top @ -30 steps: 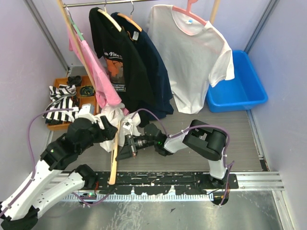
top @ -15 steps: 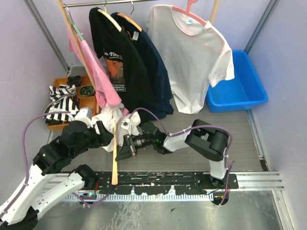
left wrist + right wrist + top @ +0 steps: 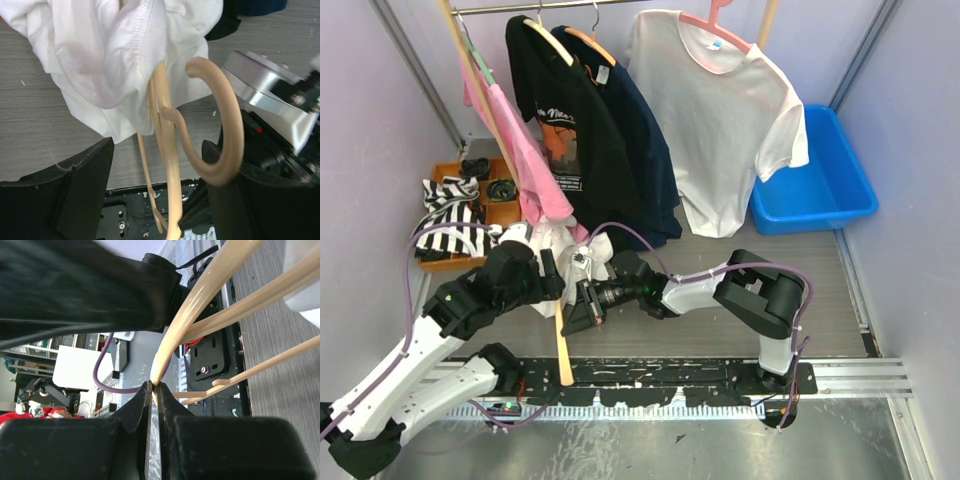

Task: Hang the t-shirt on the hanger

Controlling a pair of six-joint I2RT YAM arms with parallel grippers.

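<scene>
My right jaws are pressed together on a thin edge of the hanger (image 3: pixel 200 295), with the pale wood pinched between the two tips. My left jaws are spread wide, one finger (image 3: pixel 75 190) on each side of the hanger's two arms. I cannot see either finger touching the wood. The hook (image 3: pixel 227 125) curls just beside the finger on the right of that view.

The t-shirt (image 3: pixel 110 55) is a bunched white bundle draped over the far end of the hanger. The arms of the hanger come out from under a stitched hem, and the hook is clear of the cloth. From above, the hanger runs lengthwise between my two wrists, with its bare end pointing toward my bases and its other end buried in the bundle. The cloth sits near the middle of the grey planked surface (image 3: pixel 800 265).

Behind, a rail carries a pink t-shirt (image 3: pixel 515 150), a black shirt (image 3: pixel 555 110), a navy shirt (image 3: pixel 640 140) and a white shirt (image 3: pixel 720 130) on a pink hanger (image 3: pixel 715 25). A blue bin (image 3: pixel 820 185) stands at the far right. An orange tray (image 3: pixel 448 262) with a striped cloth (image 3: pixel 450 205) is at the far left.
</scene>
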